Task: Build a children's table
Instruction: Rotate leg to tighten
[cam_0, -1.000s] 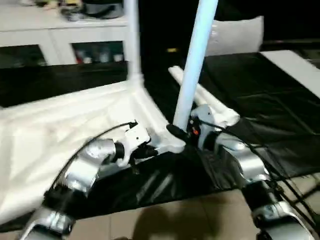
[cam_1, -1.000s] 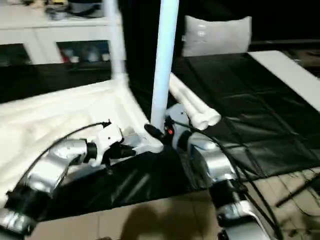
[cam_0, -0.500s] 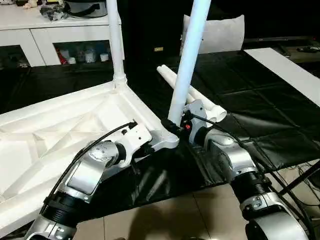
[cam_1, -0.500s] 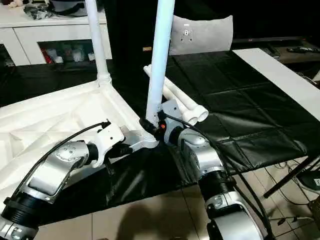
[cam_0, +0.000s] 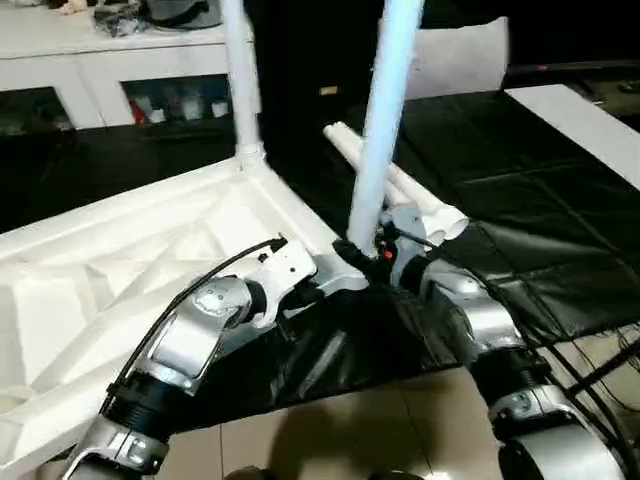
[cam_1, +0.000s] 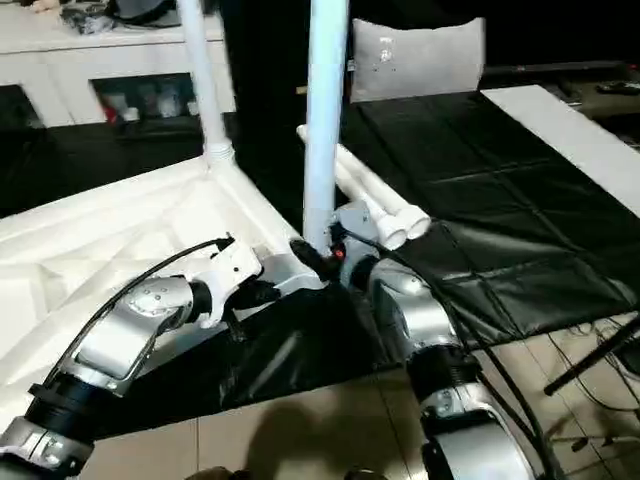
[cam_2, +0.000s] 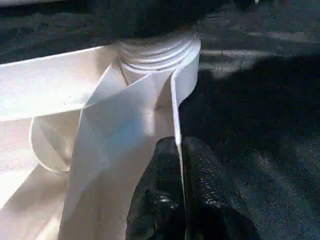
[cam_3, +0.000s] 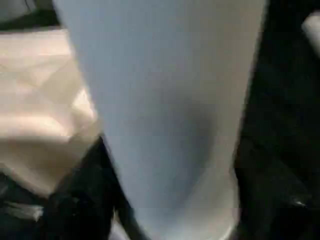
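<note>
The children's table top (cam_0: 120, 270) lies upside down, ribbed underside up, at the near left of the black-sheeted work table (cam_0: 520, 200), its near right corner just over the work table's near edge. One leg (cam_0: 240, 80) stands upright in the far right corner socket. A second leg (cam_0: 385, 110) stands in the near right corner socket (cam_0: 345, 275), leaning slightly. Two spare legs (cam_0: 400, 190) lie side by side on the black sheet just beyond that corner.

Step in hand, as judged: seating the second leg. To do it well, the leg should be brought square to the socket before it is driven home. The thread rings seen at the socket mouth suggest a turn rather than a plain push. The top must be kept from shifting meanwhile.

The right gripper (cam_0: 375, 255) is at the foot of the second leg, forearm reaching in from the near edge. In the right wrist view its black fingers (cam_3: 80, 200) sit on either side of the leg, pinching it.

The left gripper (cam_2: 179, 200) reaches in low from the near edge. Its fingers are pressed onto the thin rim (cam_2: 176, 115) of the top beside the socket, one on each face, bracing the corner.
</note>
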